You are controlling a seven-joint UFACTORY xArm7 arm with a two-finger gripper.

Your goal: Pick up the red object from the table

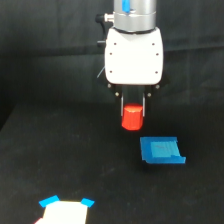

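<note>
Exterior view gives us the red object [132, 118] between the two thin fingers of the gripper [133, 106], its upper part caught there and its lower part hanging below the fingertips. We cannot tell whether it rests on the table [60, 150] or hangs just clear of it. We judge it light and rigid — a small hard block, likely smooth, so it could slip if held only near its top edge. A hold lower down, across opposite facets, would seem safer to us. The fingers look closed against its sides. A flat blue piece [161, 150] lies near, toward the exterior view's right; a white card with blue corners [65, 211] sits well apart.
</note>
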